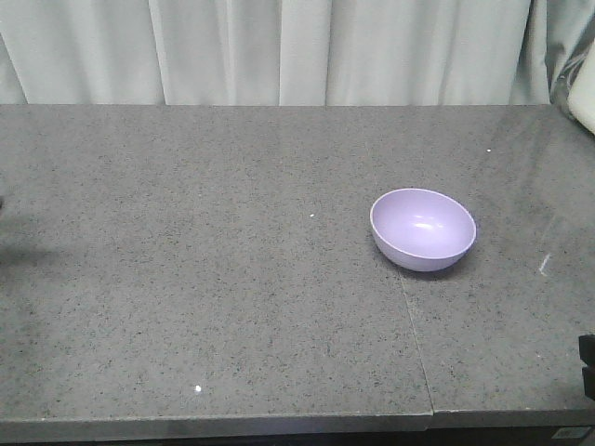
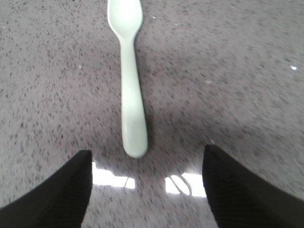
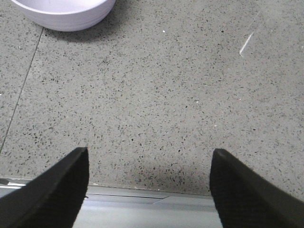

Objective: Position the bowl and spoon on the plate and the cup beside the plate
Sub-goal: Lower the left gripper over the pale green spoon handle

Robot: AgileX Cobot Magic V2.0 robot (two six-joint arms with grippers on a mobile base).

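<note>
The lavender bowl (image 1: 423, 228) stands upright and empty on the grey table, right of centre; its rim also shows in the right wrist view as bowl (image 3: 66, 14) at the top left. The mint-green spoon (image 2: 130, 80) lies flat on the table in the left wrist view, handle end toward me. My left gripper (image 2: 147, 151) is open just behind that handle end, touching nothing. Near the table's front edge my right gripper (image 3: 149, 149) is open and holds nothing, well short of the bowl. The plate and the cup are out of view.
The speckled grey table (image 1: 204, 279) has a seam (image 1: 416, 344) running from under the bowl to the front edge. Pale curtains (image 1: 279, 51) hang behind it. A dark piece of the right arm (image 1: 588, 367) shows at the right edge.
</note>
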